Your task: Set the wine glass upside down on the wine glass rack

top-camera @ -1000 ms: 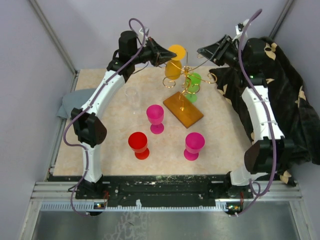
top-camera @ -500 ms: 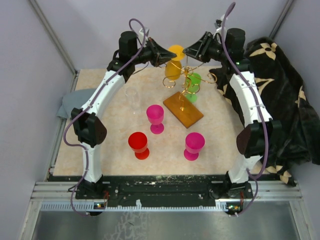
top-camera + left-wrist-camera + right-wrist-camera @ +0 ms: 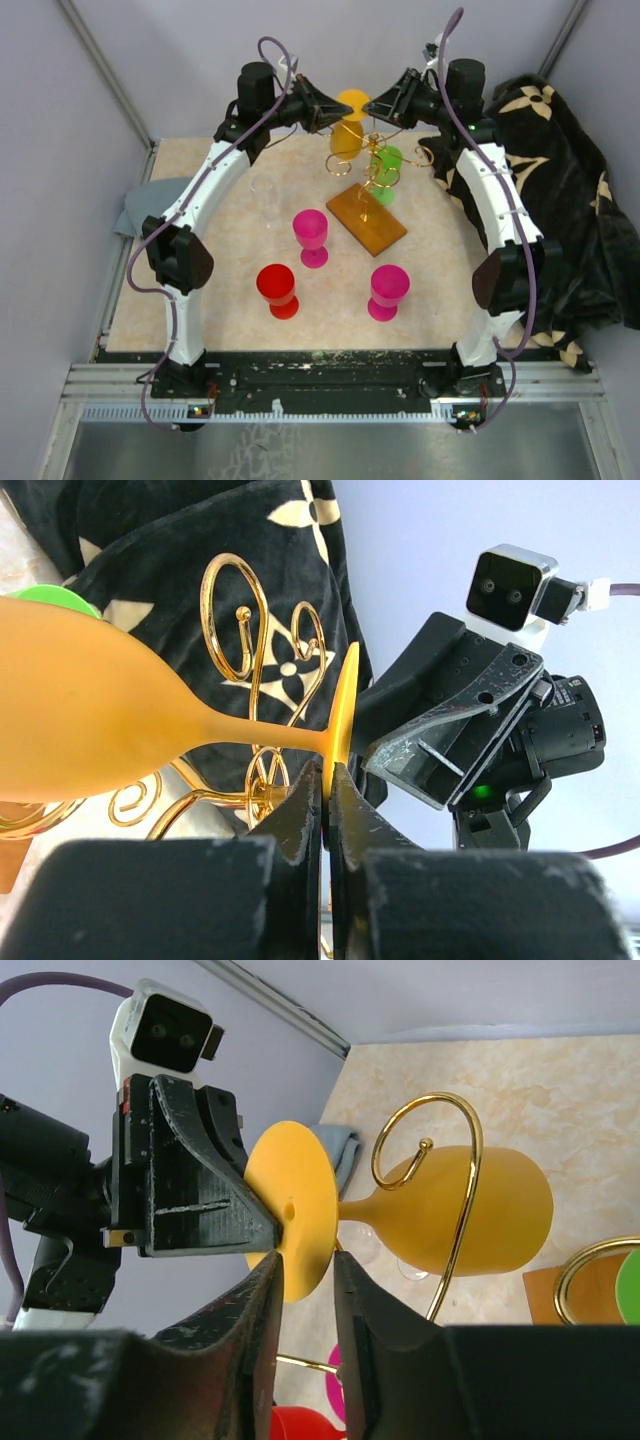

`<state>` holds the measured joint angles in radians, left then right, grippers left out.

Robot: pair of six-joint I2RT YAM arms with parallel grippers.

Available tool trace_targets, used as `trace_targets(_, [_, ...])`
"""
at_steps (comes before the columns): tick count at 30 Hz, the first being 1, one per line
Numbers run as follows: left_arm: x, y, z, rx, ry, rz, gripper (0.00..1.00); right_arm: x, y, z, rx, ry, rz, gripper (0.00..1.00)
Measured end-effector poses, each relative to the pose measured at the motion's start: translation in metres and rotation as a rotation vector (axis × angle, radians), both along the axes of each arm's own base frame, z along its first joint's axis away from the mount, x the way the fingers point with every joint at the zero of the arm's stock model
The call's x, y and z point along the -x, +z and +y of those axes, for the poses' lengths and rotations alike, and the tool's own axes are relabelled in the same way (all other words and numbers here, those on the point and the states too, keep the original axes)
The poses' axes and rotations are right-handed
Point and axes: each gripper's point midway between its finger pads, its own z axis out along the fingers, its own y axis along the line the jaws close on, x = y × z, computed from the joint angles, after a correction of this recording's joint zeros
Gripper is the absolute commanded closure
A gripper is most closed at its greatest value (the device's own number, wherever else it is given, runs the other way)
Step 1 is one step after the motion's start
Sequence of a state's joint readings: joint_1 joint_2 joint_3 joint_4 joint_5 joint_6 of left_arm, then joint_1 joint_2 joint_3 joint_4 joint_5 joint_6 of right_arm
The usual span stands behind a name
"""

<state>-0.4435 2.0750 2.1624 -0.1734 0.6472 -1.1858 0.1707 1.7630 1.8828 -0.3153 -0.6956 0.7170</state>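
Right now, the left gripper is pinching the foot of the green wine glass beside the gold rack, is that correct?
Not quite: the left wrist view shows the left gripper pinching the foot of the orange wine glass, beside the gold rack.

Lavender walls (image 3: 60,200) enclose a beige marbled table (image 3: 235,315) beside black cloth (image 3: 590,220).

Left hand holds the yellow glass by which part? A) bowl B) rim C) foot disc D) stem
C: the left wrist view shows the left hand pinched shut on the edge of the flat foot disc of the yellow glass.
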Motion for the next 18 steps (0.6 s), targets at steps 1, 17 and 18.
trace_targets(1, [0.0000, 0.0003, 0.0000, 0.001, 0.000, -0.001, 1.00, 0.0004, 0.0001, 0.0008, -0.001, 0.002, 0.000, 0.79])
trace_targets(17, [-0.0002, 0.0050, 0.0032, 0.001, 0.013, -0.027, 0.89, -0.0015, 0.0013, 0.0043, -0.048, -0.002, 0.018, 1.00])
trace_targets(18, [-0.0002, 0.0045, 0.0033, 0.000, 0.013, -0.027, 0.83, -0.0014, 0.0011, 0.0043, -0.050, -0.002, 0.022, 1.00])
